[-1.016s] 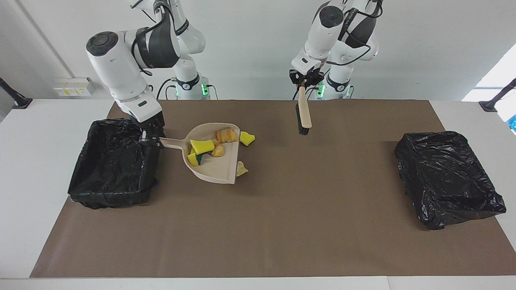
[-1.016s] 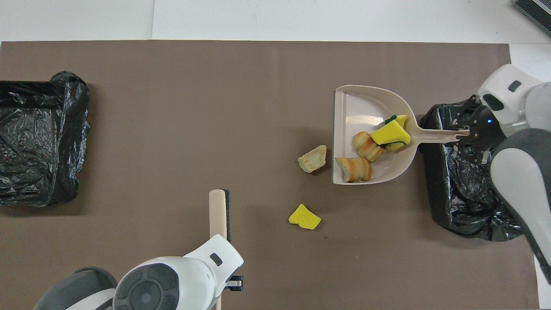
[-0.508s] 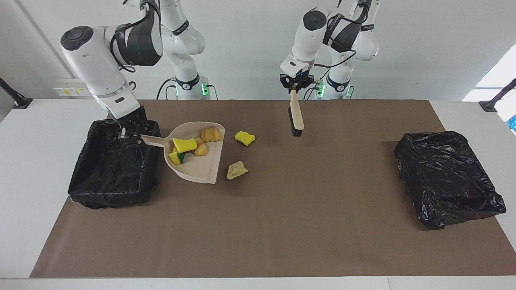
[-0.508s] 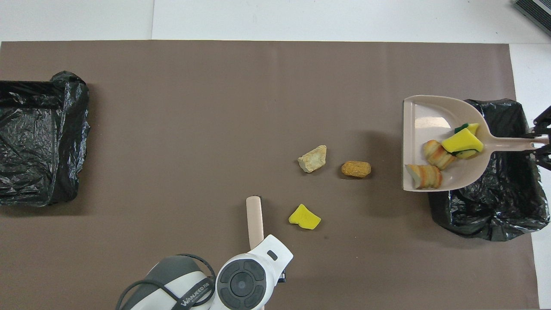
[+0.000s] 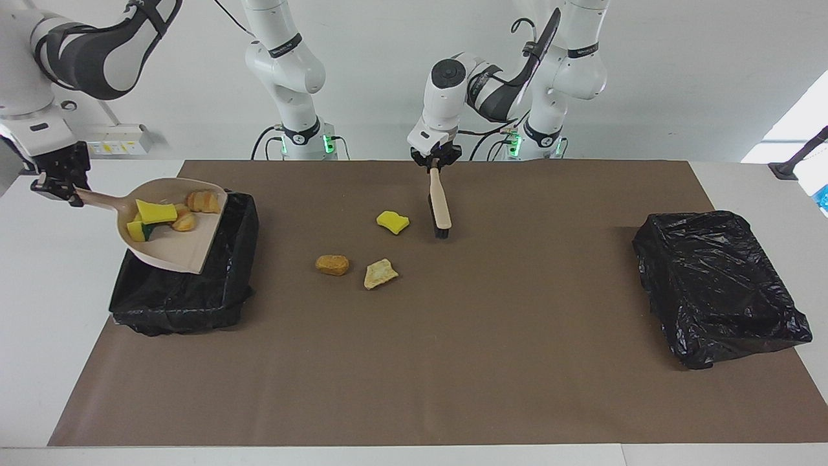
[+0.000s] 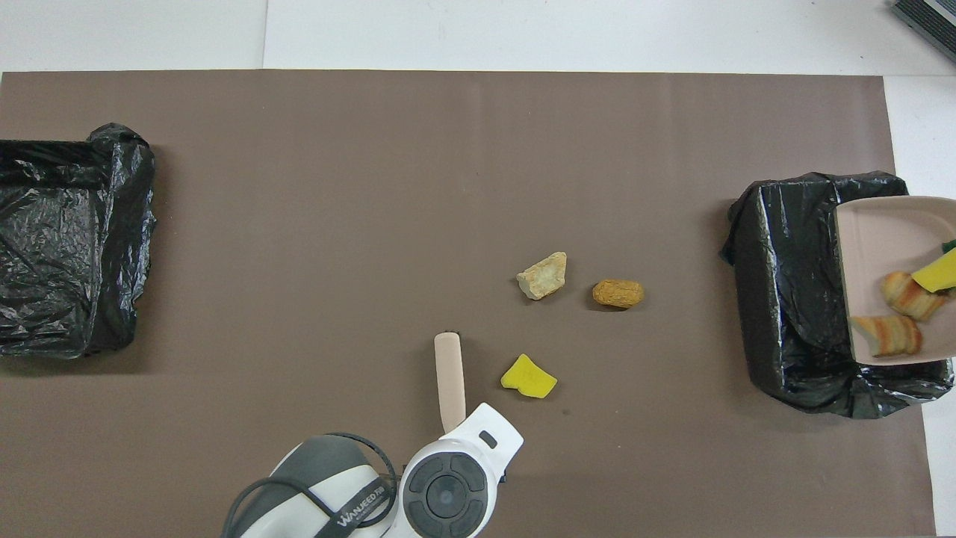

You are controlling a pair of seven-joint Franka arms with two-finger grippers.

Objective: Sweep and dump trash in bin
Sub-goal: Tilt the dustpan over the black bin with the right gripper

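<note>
Right gripper (image 5: 57, 186) clamped on the handle of the beige plastic dustpan (image 5: 174, 243), held raised over the black-bagged bin at the right arm's end (image 5: 187, 304), pan roughly level with sponge and bread scraps (image 5: 169, 213) loaded. Left gripper (image 5: 436, 165) clamped on the beige black-bristled hand brush (image 5: 440, 207), hanging over the mat beside the yellow sponge bit (image 5: 392, 222). Orange chunk (image 5: 332, 264) and tan chunk (image 5: 380, 273) lie mid-mat, unswept. Risk: the pan overhangs the bin's outer rim, so tipping the wrong way could spill scraps onto the table. Second bagged bin (image 5: 718, 285) unused.
</note>
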